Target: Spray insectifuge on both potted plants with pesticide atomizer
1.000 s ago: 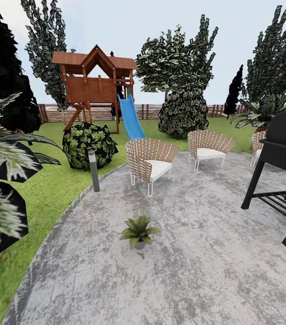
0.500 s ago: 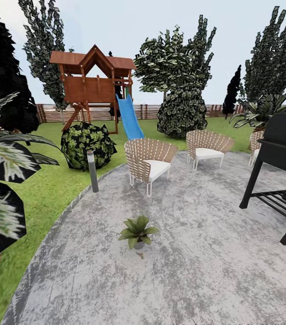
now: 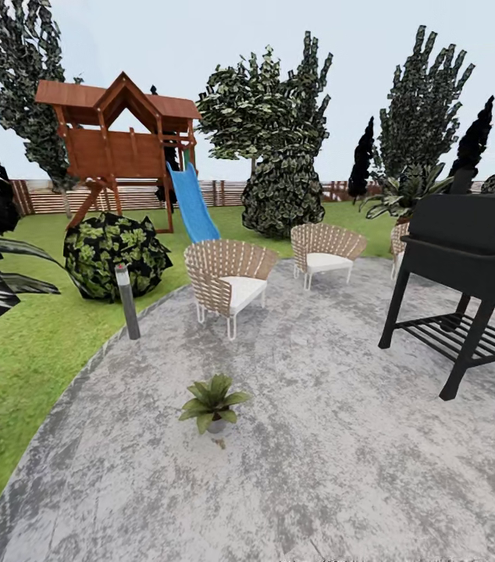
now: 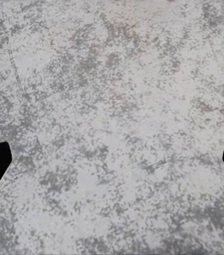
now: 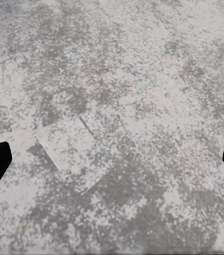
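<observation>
Currently searching: potted plant (image 3: 214, 402) sits alone mid-patio (image 3: 341, 468), atomizer unlocated. Left gripper (image 4: 112, 164) and right gripper (image 5: 112, 164) hang over paving, fingers spread, empty, ready for pickup.

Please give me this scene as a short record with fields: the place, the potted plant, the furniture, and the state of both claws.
place: round grey patio beside a lawn
potted plant: one, upright on the patio, near the lawn edge
small object: by the pot, too small to identify
chairs: nearest, second
grill: black
left claw: open, above paving
right claw: open, above paving
</observation>
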`<state>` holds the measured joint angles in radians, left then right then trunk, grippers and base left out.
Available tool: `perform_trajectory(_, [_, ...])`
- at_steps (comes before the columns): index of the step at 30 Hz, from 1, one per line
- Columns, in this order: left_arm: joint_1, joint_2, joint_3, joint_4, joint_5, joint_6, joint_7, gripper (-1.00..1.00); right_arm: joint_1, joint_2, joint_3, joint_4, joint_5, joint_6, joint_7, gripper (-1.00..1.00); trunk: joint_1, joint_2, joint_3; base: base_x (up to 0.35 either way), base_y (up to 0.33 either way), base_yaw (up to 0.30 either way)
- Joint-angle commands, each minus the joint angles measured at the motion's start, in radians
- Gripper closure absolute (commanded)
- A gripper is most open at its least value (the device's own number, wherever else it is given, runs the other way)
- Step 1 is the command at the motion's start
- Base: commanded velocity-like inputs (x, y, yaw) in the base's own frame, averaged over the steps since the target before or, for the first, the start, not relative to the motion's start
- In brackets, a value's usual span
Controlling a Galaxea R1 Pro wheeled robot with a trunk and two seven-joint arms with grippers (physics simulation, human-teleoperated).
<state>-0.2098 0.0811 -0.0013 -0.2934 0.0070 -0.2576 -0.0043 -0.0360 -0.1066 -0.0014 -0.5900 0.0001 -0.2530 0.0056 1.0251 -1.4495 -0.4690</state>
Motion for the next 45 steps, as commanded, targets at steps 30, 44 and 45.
perform_trajectory(30, [0.000,0.002,0.000,0.000,-0.001,-0.003,-0.003,-1.00,-0.001,0.000,-0.002,0.003,0.000,-0.003,0.001,-1.00,0.000,-0.001,-0.001,0.000,-0.112,-0.267])
perform_trajectory(44, [0.000,0.002,0.000,0.000,0.001,-0.003,-0.002,-1.00,-0.001,0.001,-0.002,0.004,0.000,-0.003,0.001,-1.00,0.000,-0.001,-0.001,0.000,-0.207,-0.270])
perform_trajectory(45, [0.000,0.002,0.000,0.000,0.001,-0.003,-0.002,-1.00,-0.001,0.001,-0.002,0.004,0.000,-0.003,0.001,-1.00,0.000,-0.001,-0.001,0.000,-0.022,-0.270])
